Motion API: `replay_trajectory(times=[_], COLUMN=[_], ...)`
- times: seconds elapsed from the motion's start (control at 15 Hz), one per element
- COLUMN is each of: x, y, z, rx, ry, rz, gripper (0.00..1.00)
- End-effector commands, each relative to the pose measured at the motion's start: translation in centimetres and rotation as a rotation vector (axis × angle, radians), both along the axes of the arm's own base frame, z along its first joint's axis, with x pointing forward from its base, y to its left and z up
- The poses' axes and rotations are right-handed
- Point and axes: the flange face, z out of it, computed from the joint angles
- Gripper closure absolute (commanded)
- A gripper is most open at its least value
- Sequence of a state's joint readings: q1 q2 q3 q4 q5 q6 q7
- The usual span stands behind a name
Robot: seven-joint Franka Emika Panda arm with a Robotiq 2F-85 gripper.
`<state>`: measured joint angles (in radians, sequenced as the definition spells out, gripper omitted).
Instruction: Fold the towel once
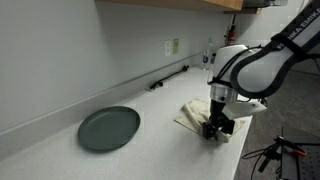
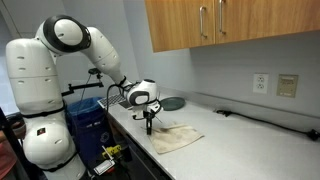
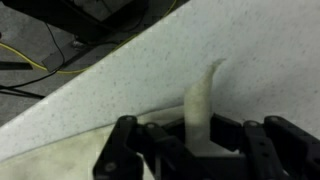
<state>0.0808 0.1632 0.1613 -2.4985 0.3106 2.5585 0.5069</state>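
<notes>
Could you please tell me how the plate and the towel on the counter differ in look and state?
The plate is round and dark grey-green; the towel is a pale, roughly rectangular cloth. The plate lies free and untouched, while the end effector pinches the towel's edge, a corner standing up in the wrist view. Both rest on the same speckled counter.

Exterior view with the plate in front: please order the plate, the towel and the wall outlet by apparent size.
Largest: the plate, though it is nearest the camera.
Next: the towel, partly hidden by the gripper, so this rank is unsure.
Smallest: the wall outlet, clearly.
</notes>
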Motion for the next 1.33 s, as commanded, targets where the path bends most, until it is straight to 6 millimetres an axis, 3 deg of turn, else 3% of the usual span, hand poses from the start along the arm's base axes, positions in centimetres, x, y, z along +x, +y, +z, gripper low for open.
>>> replay_trajectory(times=[0.0, 0.53, 0.8, 1.27], x=[0.3, 2.6, 4.4, 8.1], y=[0.9, -3.5, -3.8, -4.0], z=[2.6, 2.5, 2.8, 3.2], rx=[0.15, 0.385, 0.467, 0.316], ry=[0.091, 0.368, 0.539, 0.643], rz=[0.115, 0.3, 0.37, 0.343], gripper=[1.0, 1.0, 1.0, 1.0])
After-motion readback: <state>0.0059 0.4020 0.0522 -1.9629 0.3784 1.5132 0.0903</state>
